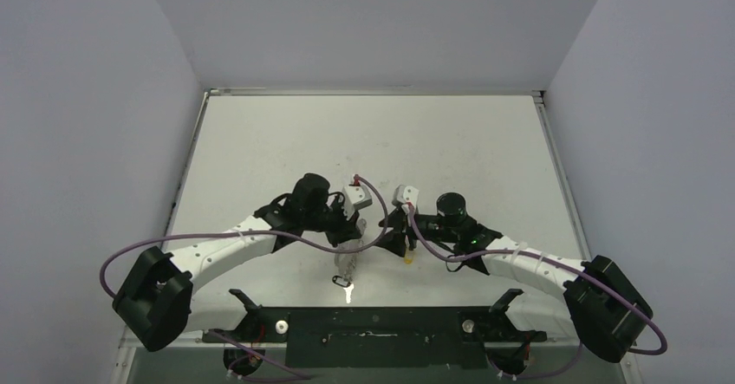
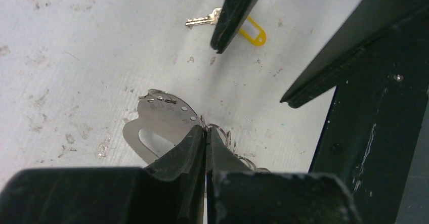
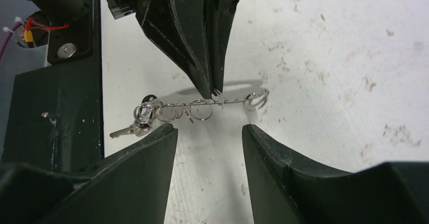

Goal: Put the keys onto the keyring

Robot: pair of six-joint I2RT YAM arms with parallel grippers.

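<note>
Pinched in the closed left pincer [image 2: 206, 133], low centre: flat silvery keyring [image 2: 162, 118] with thin ring chain. Half open, empty: right pincer [image 3: 208, 129]. Upper centre, on scuffed white table [image 2: 76, 57]: yellow-tagged key [image 2: 201, 20].

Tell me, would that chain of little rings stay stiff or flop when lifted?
Probably floppy: the chain is loose linked rings, jumbled at different angles. The key at its end would likely swing. The flat keyring pinched in the left tool looks rigid by contrast.
</note>
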